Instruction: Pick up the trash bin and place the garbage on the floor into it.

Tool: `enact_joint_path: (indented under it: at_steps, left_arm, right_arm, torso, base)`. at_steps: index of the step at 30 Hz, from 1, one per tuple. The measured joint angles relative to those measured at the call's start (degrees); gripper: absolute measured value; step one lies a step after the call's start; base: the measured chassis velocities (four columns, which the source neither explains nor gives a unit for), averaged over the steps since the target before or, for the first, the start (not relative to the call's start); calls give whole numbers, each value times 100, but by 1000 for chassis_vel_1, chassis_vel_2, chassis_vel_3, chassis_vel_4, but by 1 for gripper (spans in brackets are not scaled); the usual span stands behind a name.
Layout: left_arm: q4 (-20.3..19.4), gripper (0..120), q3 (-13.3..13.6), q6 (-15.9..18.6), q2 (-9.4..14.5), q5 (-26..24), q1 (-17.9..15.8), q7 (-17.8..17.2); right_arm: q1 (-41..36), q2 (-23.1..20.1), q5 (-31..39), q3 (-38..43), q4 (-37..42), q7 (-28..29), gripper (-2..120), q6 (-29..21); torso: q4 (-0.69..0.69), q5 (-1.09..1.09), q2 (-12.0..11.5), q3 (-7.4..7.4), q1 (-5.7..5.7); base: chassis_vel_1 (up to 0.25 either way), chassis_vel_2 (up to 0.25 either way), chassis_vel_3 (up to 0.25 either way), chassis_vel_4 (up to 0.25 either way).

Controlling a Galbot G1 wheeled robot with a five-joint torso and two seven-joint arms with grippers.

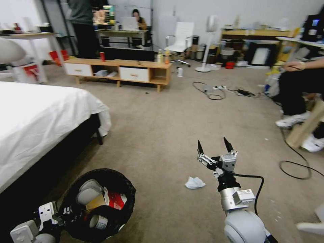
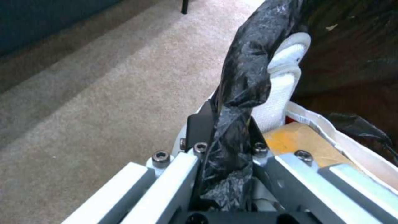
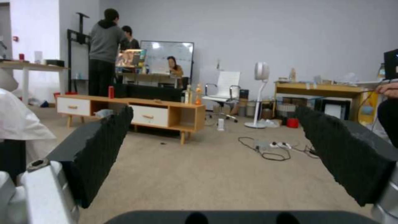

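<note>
The trash bin (image 1: 72,194), round and lined with a crinkly black bag, is at the lower left beside the bed. Inside it lie a red-and-white packet (image 1: 116,199), brown paper and white tissues. My left gripper (image 1: 64,213) is shut on the bin's left rim. In the left wrist view its fingers (image 2: 199,124) pinch the bag-covered rim (image 2: 244,68), with a white tissue (image 2: 286,81) just inside. A crumpled white tissue (image 1: 194,183) lies on the floor (image 1: 162,128). My right gripper (image 1: 215,146) is open just right of and beyond that tissue, and its wide-apart pads (image 3: 104,140) hold nothing.
A white-sheeted bed (image 1: 33,118) fills the left side. A low wooden cabinet (image 1: 118,71) stands far ahead, with cables (image 1: 216,91) on the carpet to its right. A seated person's feet (image 1: 293,118), a beige stool and a black cable (image 1: 297,165) crowd the right.
</note>
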Motion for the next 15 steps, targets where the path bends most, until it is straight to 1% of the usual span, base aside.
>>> enact_joint_path:
  at_steps: [1, 3, 7, 8, 15]
  left_arm:
    - [0, 2, 0, 0, 0, 0, 0, 0]
    - [0, 2, -1, 3, 0, 2, -1, -2]
    - [0, 2, 1, 6, -2, 2, -1, -2]
    - [0, 2, 4, 6, -3, 2, -2, -2]
    - [0, 2, 11, 6, -5, 5, -6, -2]
  right_arm:
    - [0, 0, 0, 0, 0, 0, 100, 0]
    - [-1, 12, -4, -5, -1, -1, 100, 8]
    - [-7, 19, -7, -6, -4, -1, 100, 12]
    - [-16, 18, -8, -7, -4, -1, 100, 13]
    - [-17, 16, -10, -25, -31, -1, 100, 28]
  torso:
    - [0, 0, 0, 0, 0]
    - [8, 0, 0, 0, 0]
    - [7, 0, 0, 0, 0]
    - [4, 0, 0, 0, 0]
    - [4, 0, 0, 0, 0]
  base:
    - [-62, -20, -35, -37]
    - [0, 0, 0, 0]
    - [0, 0, 0, 0]
    - [0, 0, 0, 0]
    - [0, 0, 0, 0]
